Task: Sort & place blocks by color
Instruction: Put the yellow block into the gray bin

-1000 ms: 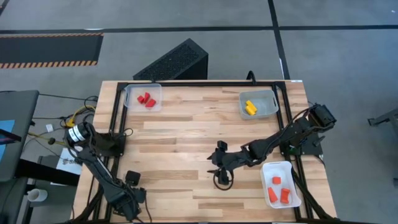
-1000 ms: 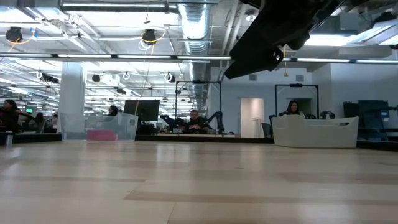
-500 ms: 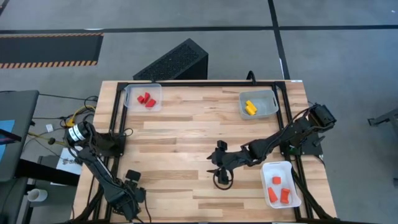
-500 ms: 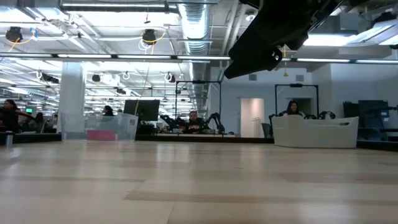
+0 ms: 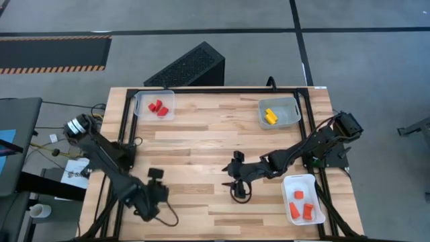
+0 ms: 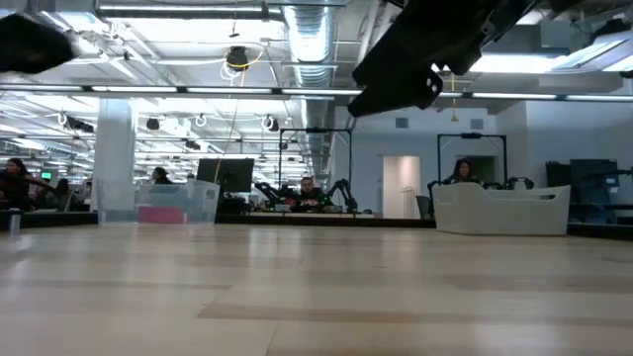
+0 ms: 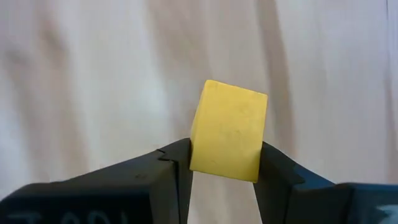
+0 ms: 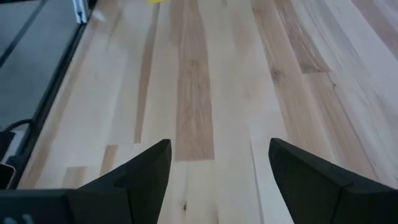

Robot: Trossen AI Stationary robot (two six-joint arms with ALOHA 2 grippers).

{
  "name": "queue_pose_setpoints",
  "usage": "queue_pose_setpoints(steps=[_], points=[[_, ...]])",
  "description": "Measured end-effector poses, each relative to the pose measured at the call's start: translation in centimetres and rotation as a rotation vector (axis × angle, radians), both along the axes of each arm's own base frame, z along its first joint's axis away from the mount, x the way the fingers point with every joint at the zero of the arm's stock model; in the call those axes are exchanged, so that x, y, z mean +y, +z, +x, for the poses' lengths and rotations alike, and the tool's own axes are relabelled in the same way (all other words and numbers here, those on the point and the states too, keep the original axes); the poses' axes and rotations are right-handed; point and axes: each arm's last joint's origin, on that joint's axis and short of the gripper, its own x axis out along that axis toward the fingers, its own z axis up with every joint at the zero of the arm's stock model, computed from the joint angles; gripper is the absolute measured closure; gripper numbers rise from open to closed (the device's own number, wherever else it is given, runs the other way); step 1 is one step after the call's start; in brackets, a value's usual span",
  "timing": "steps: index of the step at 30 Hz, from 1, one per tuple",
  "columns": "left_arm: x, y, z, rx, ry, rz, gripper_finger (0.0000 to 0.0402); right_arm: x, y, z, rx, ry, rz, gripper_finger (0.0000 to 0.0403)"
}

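Gripping a yellow cube [image 7: 228,130], left gripper [image 7: 224,163]: wrist view only; right gripper [image 8: 219,163] spread empty.

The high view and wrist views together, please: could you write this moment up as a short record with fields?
left gripper: shut on a yellow cube, over the table's near left part
right gripper: jaws open, empty, above bare wood near the table's middle
red tray: far left corner, holds red blocks
yellow tray: far right, holds yellow blocks
orange tray: near right corner, holds orange blocks
loose blocks on the table: none seen
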Motion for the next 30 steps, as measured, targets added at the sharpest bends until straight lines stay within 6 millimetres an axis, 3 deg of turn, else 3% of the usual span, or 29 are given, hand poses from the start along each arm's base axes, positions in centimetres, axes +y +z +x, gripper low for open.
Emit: queue_pose_setpoints(steps=[6, 10, 14, 23, 30], points=[[2.9, 4.1, 1.8, -0.386, 0.033, 0.055, 0.0304, 0.4, 0.9, 0.5, -0.099, 0.009, 0.047, 0.0112], [4.0, 5.6, 2.4, -0.544, 0.023, 0.082, 0.0304, 0.9, 1.7, 0.8, -0.180, 0.059, 0.121, 0.0112], [4.6, 6.0, 3.0, -0.591, -0.004, 0.138, 0.0304, 0.8, 2.0, 0.9, -0.280, 0.071, 0.180, 0.0112], [5.5, 6.2, 4.3, -0.624, -0.028, 0.235, 0.0304, -3.8, -0.8, -0.3, -0.577, 0.058, 0.519, 0.0112], [6.5, 7.6, 6.4, -0.762, -0.059, 0.291, 0.0304, -5.5, -3.4, -0.5, -0.739, 0.115, 0.651, 0.0112]])
